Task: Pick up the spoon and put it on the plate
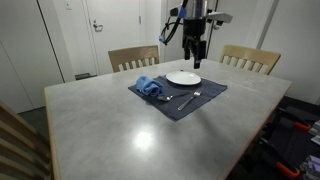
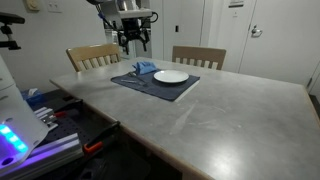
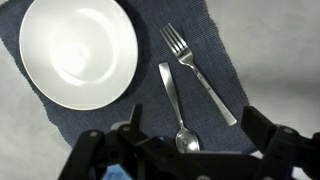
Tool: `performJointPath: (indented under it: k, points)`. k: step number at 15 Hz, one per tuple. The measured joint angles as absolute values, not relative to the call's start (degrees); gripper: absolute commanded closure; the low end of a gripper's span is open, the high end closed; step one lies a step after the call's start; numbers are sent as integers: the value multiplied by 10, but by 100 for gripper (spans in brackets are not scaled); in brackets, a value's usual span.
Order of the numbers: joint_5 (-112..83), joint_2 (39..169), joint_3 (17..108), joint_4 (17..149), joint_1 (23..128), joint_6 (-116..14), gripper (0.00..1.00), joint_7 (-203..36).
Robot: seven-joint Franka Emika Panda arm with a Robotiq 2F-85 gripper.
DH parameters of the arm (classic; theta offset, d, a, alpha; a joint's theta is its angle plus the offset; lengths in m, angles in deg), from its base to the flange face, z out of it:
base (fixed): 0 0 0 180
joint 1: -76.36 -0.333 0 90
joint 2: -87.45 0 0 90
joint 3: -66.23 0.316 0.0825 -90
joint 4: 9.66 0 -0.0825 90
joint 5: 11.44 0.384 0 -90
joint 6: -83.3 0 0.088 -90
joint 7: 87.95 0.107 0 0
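Observation:
In the wrist view a silver spoon (image 3: 175, 100) lies on a dark blue placemat (image 3: 215, 35), its bowl toward the camera. A white plate (image 3: 78, 50) sits empty on the mat to the spoon's left. My gripper (image 3: 193, 118) is open and empty, hovering above the spoon's bowl end with one finger on each side. In both exterior views the gripper (image 1: 195, 55) (image 2: 135, 42) hangs well above the mat near the plate (image 1: 183, 77) (image 2: 171, 76). The spoon is small but visible in exterior view 1.
A silver fork (image 3: 197, 72) lies just right of the spoon, roughly parallel. A crumpled blue cloth (image 1: 150, 87) (image 2: 146, 68) lies on the mat's end. The mat rests on a grey table (image 1: 120, 130) with wooden chairs (image 1: 133, 58) behind it.

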State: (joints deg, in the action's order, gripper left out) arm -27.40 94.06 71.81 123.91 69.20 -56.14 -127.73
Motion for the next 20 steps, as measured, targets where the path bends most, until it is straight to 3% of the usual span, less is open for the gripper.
performJointPath:
  k: [6,20]
  points:
    - [-277,1008,720,1219,693,-633,0,-1314]
    - [-276,1131,741,1164,698,-658,0,-1350]
